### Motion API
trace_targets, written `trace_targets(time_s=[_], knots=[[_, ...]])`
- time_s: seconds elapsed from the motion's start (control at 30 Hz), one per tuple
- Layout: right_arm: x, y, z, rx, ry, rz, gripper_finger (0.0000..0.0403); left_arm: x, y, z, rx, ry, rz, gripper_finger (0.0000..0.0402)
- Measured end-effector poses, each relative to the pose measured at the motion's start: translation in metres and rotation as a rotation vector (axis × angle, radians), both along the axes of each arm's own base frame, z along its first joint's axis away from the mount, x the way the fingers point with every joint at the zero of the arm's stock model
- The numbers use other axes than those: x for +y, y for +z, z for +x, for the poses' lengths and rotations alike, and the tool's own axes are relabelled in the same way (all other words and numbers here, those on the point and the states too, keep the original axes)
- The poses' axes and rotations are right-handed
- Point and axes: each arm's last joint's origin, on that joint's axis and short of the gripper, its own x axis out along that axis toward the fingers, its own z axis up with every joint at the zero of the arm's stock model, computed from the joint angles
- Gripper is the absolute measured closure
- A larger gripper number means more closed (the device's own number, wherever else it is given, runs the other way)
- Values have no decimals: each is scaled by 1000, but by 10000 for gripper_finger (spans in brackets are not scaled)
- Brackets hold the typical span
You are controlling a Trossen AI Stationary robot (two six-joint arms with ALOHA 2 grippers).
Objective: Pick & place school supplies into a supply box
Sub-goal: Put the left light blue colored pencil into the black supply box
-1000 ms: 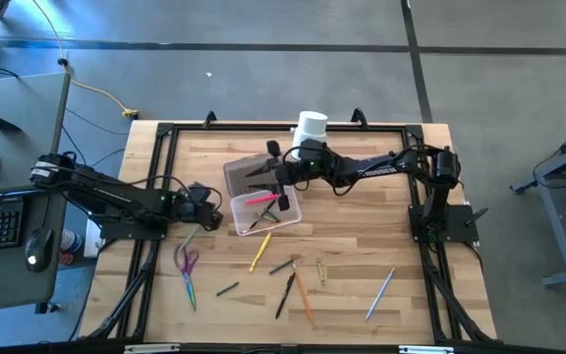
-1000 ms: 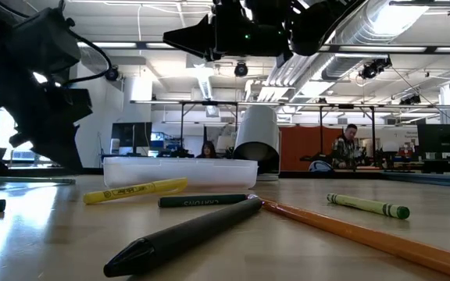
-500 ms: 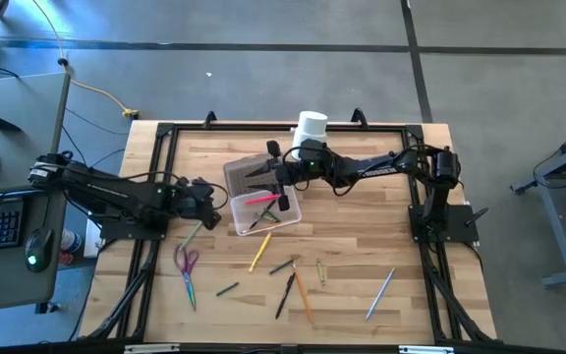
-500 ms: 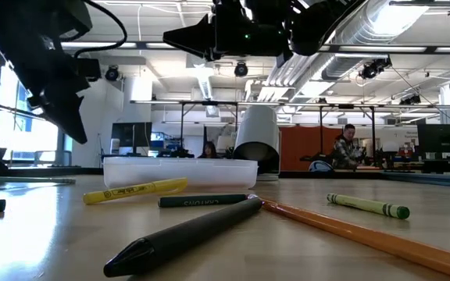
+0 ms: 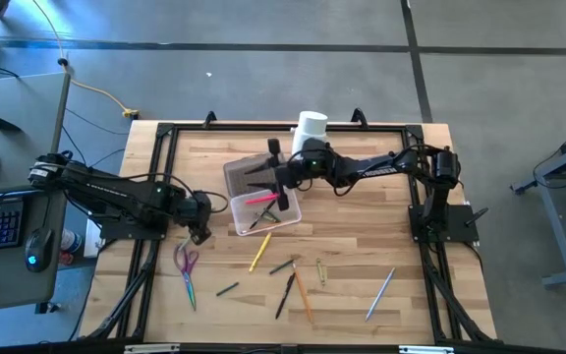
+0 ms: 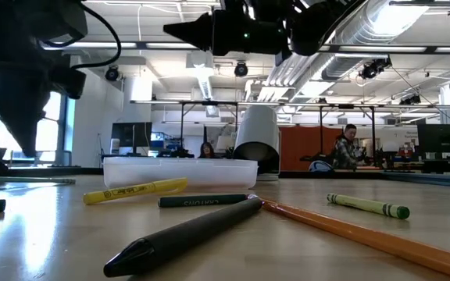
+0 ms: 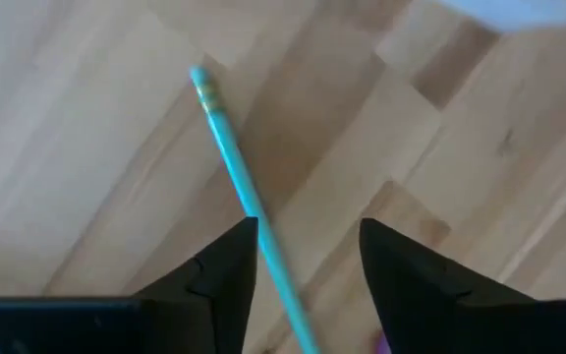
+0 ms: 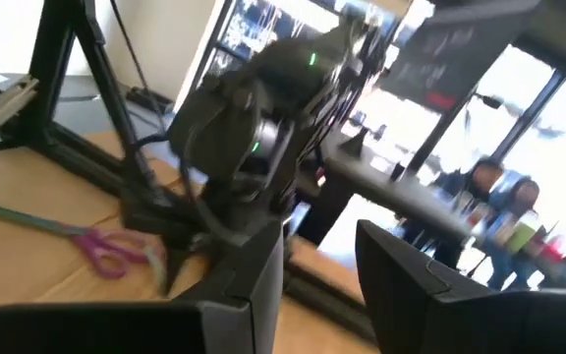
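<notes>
Since the earlier frame, the left pincer (image 7: 303,246) is spreading apart over the teal pencil (image 7: 239,187), at the supply box's (image 5: 263,211) eight o'clock; right pincer (image 8: 317,261) is hanging apart above the box.

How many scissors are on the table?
1. The pink-handled scissors lie on the table's left side, near the left gripper. I see no second pair, though the clear box might hide something.

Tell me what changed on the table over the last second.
The left gripper opened its fingers and pulled back from the supply box toward the scissors. It now straddles a teal pencil lying on the wood, without closing on it. The right gripper stayed open above the supply box, and the loose pens and pencils did not move.
</notes>
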Motion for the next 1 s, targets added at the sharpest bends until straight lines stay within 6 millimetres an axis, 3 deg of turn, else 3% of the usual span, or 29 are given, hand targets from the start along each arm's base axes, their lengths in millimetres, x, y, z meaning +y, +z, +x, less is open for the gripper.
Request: trace_targets(time_s=[0.23,0.63,1.0], knots=[[0,5,0,-55,-3,-58,289,0,-6,-10,167,22,-17,196],[0,4,0,-53,-3,-69,289,-1,-7,-7,139,86,-70,231],[0,1,0,-25,-2,-62,289,-15,-22,-17,188,69,-116,205]])
